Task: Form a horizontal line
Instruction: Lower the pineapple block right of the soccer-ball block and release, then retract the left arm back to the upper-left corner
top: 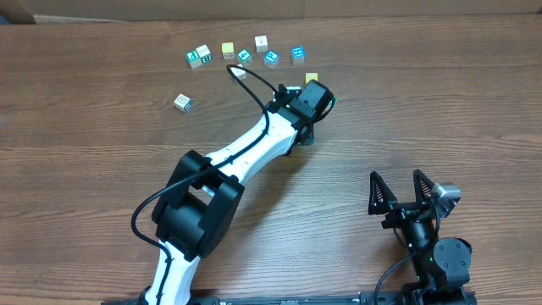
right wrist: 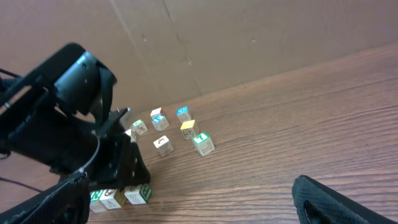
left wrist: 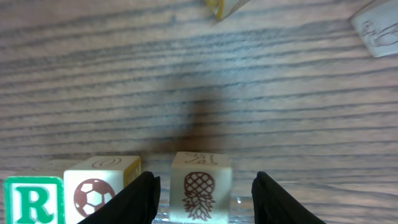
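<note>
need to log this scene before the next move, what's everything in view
R cube: one, white with green letter, left end of row in the left wrist view
ball cube: one, white, right beside it
pineapple cube: one, white, small gap further right
yellow cubes: two, far side
other loose cubes: about eight, teal or white, far side
table: one, brown wood
left gripper: open, straddling pineapple cube
right gripper: open, empty, near edge

A green capital letter R stood on the white face of one toy cube (left wrist: 34, 200). Just right of that toy cube, a second cube (left wrist: 99, 190) showed a dark soccer ball picture, and a third cube (left wrist: 200, 190), farther right, a dark pineapple. Marks on the other cubes (top: 244, 55) were too small to read.
</note>
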